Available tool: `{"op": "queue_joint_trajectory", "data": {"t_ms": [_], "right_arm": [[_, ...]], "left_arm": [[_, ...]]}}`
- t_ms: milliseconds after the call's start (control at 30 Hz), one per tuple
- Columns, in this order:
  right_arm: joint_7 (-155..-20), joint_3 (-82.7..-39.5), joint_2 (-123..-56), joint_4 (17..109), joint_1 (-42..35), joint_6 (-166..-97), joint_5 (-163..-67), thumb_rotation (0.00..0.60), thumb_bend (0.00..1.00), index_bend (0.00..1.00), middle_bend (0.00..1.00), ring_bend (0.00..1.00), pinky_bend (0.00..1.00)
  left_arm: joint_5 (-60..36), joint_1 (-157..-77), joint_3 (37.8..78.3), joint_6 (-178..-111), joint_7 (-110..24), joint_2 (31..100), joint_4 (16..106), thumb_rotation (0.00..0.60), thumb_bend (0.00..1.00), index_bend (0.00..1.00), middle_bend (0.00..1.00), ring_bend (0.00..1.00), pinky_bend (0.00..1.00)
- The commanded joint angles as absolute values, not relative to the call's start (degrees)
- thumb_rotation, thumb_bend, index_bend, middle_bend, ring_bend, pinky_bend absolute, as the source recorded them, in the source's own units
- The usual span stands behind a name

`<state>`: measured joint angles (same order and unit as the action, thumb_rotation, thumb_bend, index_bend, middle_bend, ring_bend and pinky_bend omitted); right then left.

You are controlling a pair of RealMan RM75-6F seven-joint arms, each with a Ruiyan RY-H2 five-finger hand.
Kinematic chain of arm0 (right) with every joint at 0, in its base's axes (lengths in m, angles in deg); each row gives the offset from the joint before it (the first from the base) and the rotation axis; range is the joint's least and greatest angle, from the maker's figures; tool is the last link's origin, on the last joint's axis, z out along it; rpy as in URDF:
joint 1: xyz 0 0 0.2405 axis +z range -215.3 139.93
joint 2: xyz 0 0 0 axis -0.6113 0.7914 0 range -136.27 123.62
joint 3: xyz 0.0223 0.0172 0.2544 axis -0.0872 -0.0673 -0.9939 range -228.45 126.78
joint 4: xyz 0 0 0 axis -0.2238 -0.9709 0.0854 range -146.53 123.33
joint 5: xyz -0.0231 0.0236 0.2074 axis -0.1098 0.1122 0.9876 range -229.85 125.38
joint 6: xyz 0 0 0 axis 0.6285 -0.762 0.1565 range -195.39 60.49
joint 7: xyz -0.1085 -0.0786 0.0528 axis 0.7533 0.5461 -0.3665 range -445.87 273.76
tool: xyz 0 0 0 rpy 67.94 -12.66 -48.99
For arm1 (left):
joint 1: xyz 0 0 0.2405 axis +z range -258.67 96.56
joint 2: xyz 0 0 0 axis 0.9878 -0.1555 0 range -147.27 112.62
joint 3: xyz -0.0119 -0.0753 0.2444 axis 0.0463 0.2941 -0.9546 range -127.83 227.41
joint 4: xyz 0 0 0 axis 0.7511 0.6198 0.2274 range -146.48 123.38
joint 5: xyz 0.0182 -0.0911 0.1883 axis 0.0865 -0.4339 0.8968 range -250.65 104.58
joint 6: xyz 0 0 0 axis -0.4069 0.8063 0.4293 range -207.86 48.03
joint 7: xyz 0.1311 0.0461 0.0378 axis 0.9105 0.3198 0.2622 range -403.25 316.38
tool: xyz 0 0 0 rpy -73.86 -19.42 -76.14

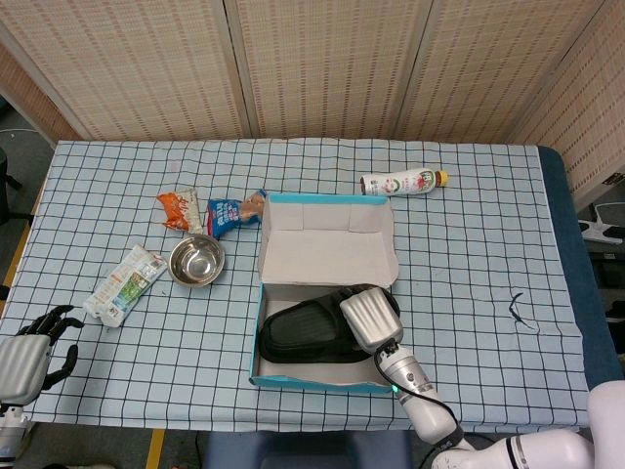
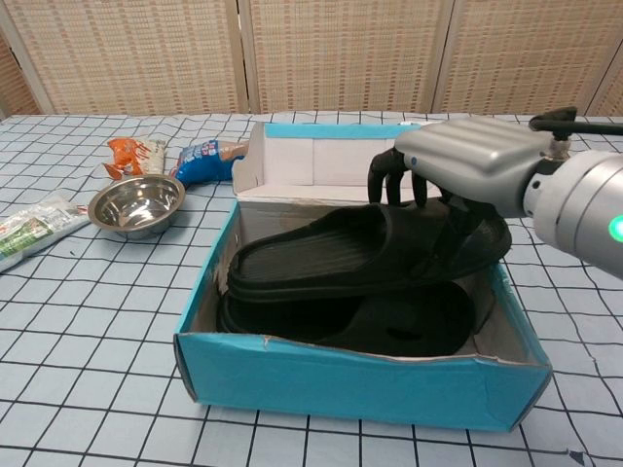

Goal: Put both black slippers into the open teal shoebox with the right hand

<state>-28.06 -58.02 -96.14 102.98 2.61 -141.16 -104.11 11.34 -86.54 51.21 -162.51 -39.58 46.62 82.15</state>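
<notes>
The open teal shoebox (image 2: 360, 387) (image 1: 256, 365) sits at the table's front centre, its lid (image 2: 321, 161) folded up at the back. One black slipper (image 2: 389, 331) lies flat on the box floor. A second black slipper (image 2: 331, 258) (image 1: 298, 327) is stacked on top of it, its heel end toward the left wall. My right hand (image 2: 467, 175) (image 1: 369, 318) grips that upper slipper by its strap, fingers curled over it. My left hand (image 1: 29, 342) hangs off the table's left front corner, fingers loosely curled around nothing.
A steel bowl (image 1: 196, 261) (image 2: 136, 204), an orange snack bag (image 1: 176, 210), a blue snack bag (image 1: 229, 213) and a white-green packet (image 1: 122, 283) lie left of the box. A white bottle (image 1: 402, 183) lies on its side behind it.
</notes>
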Motion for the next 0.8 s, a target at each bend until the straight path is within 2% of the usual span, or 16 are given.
{"op": "queue_joint_trajectory", "data": {"t_ms": [33,800], "right_arm": [[-29.76,-59.02,-97.47,101.02,3.31,-140.1,-102.17,0.6,0.11,0.67,0.69,0.58,0.57],[-39.39,-62.33,-104.27,90.85,5.68,-137.34,-98.91,0.6,0.12,0.67,0.69,0.58,0.57]], "left_arm": [[11.42,-86.51,51.19,-162.6,-39.51,46.59,82.05,0.6,0.51,0.36,0.17,0.25,0.42],[11.55,-86.57,51.18,-162.55,-40.21,46.57,81.97,0.6,0.51,0.36,0.18,0.25,0.42]]}}
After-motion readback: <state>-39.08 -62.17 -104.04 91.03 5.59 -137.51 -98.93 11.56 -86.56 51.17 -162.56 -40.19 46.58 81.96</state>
